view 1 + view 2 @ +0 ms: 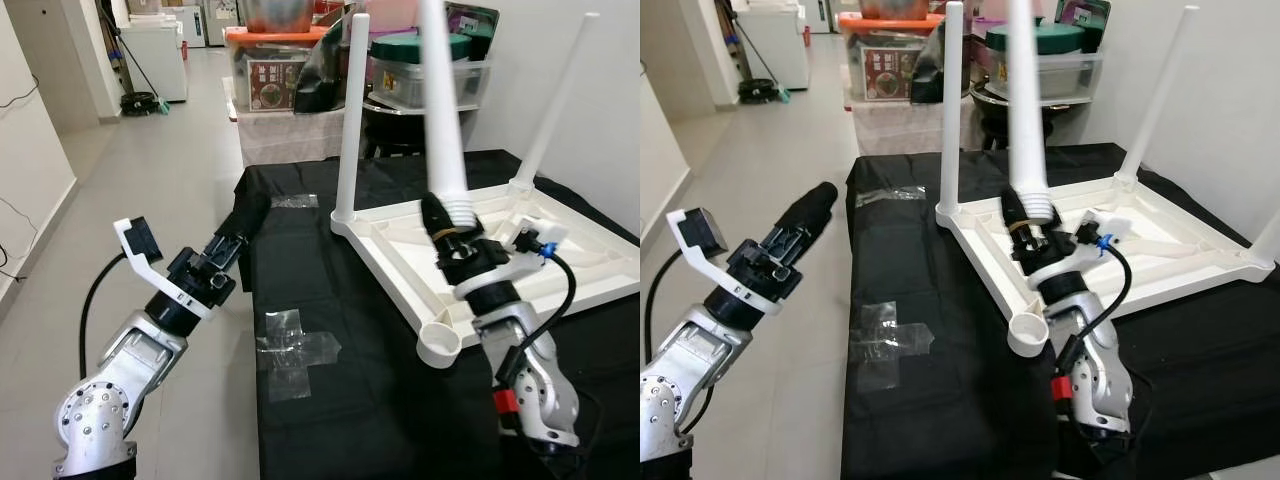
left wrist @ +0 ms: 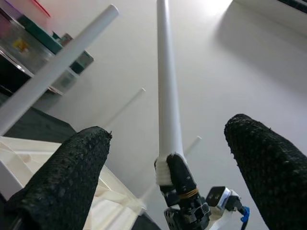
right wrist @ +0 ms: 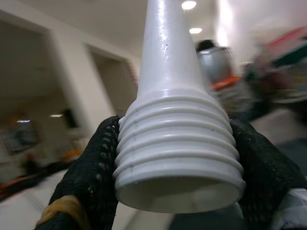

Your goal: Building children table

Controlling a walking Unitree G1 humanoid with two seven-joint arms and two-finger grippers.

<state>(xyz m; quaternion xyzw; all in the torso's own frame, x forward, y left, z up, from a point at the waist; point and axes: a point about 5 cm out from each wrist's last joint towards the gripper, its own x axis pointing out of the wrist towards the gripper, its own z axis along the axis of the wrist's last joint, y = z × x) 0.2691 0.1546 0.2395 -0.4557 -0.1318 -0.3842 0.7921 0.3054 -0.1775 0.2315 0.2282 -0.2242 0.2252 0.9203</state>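
last leg held upright above the empty corner socket

on the left, the left gripper (image 1: 228, 250) hangs off the near-left edge of the black-draped table (image 1: 330, 400), fingers spread wide with nothing between them, pointing toward the work. patches of clear tape (image 1: 292, 345) lie on the cloth near it.

moving right, the white children's table top (image 1: 560, 250) lies upside down on the cloth, with three legs already standing up from its corners; the nearest of these, the left rear leg (image 1: 350, 120), rises from the corner farthest from the robot on its left side. the near corner carries an open round socket (image 1: 438, 343), still empty.

just beside and slightly above that socket, the right gripper (image 1: 452, 232) is clamped on the fourth leg (image 1: 440, 110) around its ribbed threaded end (image 3: 177, 153). the leg's long axis runs nearly vertical, thin end up, thick threaded end down.

the relation that matters: the threaded end sits higher than the socket and a little farther from the robot, but the next move likely means tilting the leg over to the left, for the left gripper to take hold of it too. the right arm is the nearer one and already has the part; the left is well apart to the side.
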